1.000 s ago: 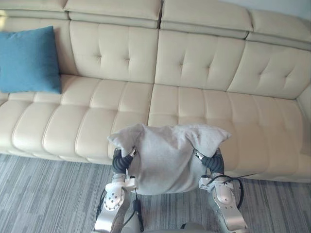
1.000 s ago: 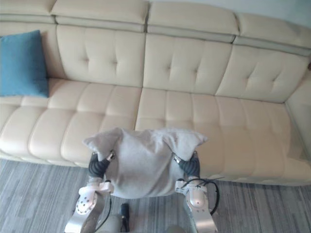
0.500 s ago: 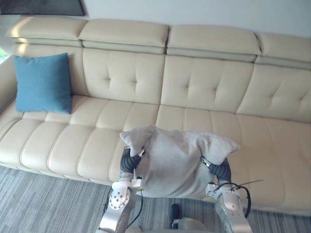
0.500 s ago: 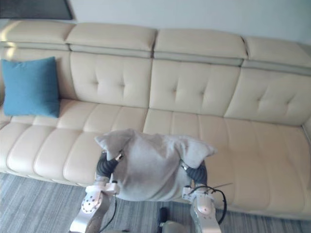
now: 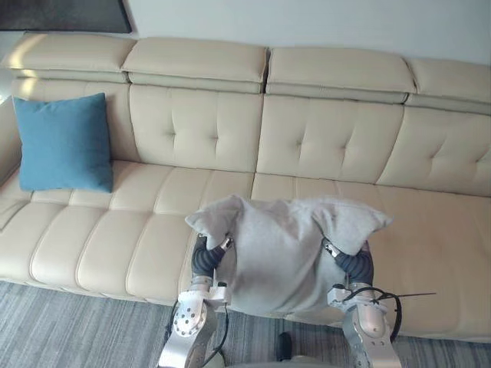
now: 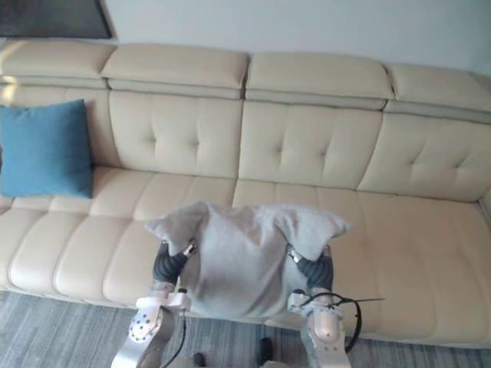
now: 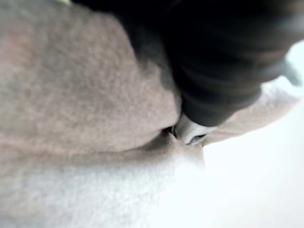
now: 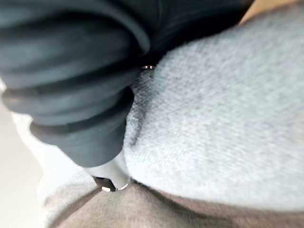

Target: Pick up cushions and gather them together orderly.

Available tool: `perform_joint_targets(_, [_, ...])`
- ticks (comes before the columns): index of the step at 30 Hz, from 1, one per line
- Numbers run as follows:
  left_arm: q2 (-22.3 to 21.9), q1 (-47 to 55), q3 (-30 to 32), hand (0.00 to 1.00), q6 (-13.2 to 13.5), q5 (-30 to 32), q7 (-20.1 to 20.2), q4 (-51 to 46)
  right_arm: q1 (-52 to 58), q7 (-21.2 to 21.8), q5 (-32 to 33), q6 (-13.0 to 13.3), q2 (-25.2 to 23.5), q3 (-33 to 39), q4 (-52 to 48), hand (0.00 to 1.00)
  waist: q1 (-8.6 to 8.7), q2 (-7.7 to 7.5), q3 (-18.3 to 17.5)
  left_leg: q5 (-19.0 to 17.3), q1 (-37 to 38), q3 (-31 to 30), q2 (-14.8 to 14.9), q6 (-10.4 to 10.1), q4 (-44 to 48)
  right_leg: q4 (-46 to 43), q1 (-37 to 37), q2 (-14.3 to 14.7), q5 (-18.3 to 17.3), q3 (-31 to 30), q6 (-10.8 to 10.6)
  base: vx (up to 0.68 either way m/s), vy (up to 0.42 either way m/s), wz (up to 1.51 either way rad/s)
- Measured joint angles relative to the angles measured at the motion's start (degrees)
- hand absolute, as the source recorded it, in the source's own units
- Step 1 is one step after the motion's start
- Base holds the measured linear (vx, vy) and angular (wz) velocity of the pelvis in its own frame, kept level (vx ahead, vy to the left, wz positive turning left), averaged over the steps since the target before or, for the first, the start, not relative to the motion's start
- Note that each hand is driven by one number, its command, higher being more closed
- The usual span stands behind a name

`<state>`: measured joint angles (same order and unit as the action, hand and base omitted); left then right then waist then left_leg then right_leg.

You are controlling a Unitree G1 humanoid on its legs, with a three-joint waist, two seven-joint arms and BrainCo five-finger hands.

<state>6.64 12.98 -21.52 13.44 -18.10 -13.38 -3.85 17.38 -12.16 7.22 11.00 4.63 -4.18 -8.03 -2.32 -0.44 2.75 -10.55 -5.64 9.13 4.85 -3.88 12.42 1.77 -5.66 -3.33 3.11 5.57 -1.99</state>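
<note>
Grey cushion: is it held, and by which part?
Yes: the grey cushion is held between the left hand at its left edge and the right hand at its right edge, below the upper corners.

sofa: a long cream leather sofa (image 5: 322, 146) stretches across the room, its back to the wall.
backrest: tufted panels (image 5: 192, 126) stand side by side, each dimpled with buttons.
headrests: padded headrests (image 5: 196, 60) run in a row along the top of the backrest.
seat: the wide seat (image 5: 92, 238) is stitched into rounded ribs running front to back.
floor: grey carpet (image 5: 69, 326) with fine stripes lies just in front of the sofa.
wall: a pale, plain wall (image 5: 322, 23) rises behind the headrests.
dark panel: a dark rectangular panel (image 5: 61, 14) sits on the wall above the sofa's left end.
</note>
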Motion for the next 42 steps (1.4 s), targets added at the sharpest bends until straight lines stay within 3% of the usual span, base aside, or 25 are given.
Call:
perform_joint_targets(5, [1.3, -0.6, -1.1, 1.00, 0.0, 0.1, -0.2, 0.0, -2.7, -0.2, 0.0, 0.0, 0.0, 1.0, 2.4, 1.00, 0.23, -0.20, -0.2, 1.2, -0.2, -0.5, -1.0, 0.5, -2.4, 2.6, -0.3, -0.2, 1.7, -0.3, 0.1, 0.01, 0.003, -0.03])
perform_joint_targets(9, [1.4, -4.6, -0.8, 1.00, -0.1, 1.1, -2.8, 0.0, -9.8, -2.3, 0.0, 0.0, 0.1, 1.1, 7.1, 1.00, 0.39, -0.16, -0.1, 2.4, -1.9, -0.8, -1.7, 0.8, -3.8, 3.3, -2.2, -0.6, 2.7, -0.3, 0.1, -0.06, -0.012, 0.01])
perform_joint_targets(13, [1.3, -14.5, 2.8, 1.00, 0.0, 1.6, -7.7, 0.0, -21.1, -5.4, 0.0, 0.0, 0.1, 0.0, 7.5, 1.00, -0.21, 0.04, 1.2, 4.0, -7.4, -0.8, -2.1, 1.1, -3.3, 2.9, -7.6, -1.1, 4.7, -0.2, 0.3, -0.13, -0.015, 0.02])
perform_joint_targets(20, [1.5, -32.0, 9.0, 1.00, 2.1, 2.2, -14.2, 0.5, -39.7, -10.8, 1.7, 0.6, -0.1, -0.5, 9.6, 1.00, -1.23, 0.40, 3.9, 5.3, -15.3, -0.5, -1.9, 1.1, -1.2, -2.2, -17.1, -1.7, 4.6, -0.2, 0.3, -0.11, -0.025, 0.00])
perform_joint_targets(23, [3.8, -40.6, 10.2, 1.00, 2.7, 2.2, -16.7, 4.8, -46.8, -13.1, 1.8, 0.8, 0.1, -0.2, 12.9, 1.00, -1.37, 0.65, 4.7, 6.1, -17.6, -0.5, -1.9, 1.0, -1.2, -2.5, -19.5, -2.1, 5.0, -0.4, 0.6, -0.05, -0.024, 0.03])
perform_joint_targets(31, [9.8, -59.5, 14.0, 1.00, 2.9, 0.4, -17.3, 19.4, -66.6, -14.8, 1.8, 1.1, 6.4, 1.9, 27.0, 1.00, -0.72, 1.31, 10.9, 8.3, -21.4, -1.5, -2.7, 1.0, -2.6, 0.8, -22.0, -2.1, 8.4, -0.3, 0.8, -0.03, -0.028, 0.06])
perform_joint_targets(36, [13.1, -66.7, 16.1, 1.00, 2.9, -1.7, -14.2, 26.8, -76.3, -14.3, 1.8, 1.1, 9.2, 1.7, 34.4, 1.00, -0.43, 1.59, 15.4, 9.3, -22.6, -2.2, -3.3, 1.1, -3.5, 3.0, -22.6, -2.2, 10.7, -0.5, 0.6, 0.00, -0.006, 0.03])
perform_joint_targets(42, [14.3, -71.7, 18.4, 1.00, 3.4, -4.7, -11.6, 32.7, -81.4, -13.2, 1.9, 0.7, 10.0, 1.7, 38.8, 1.00, -0.34, 1.59, 18.1, 10.1, -26.6, -4.0, -4.4, 1.4, -3.5, 3.3, -26.6, -2.9, 12.3, -1.4, -0.2, -0.02, 0.030, 0.03])
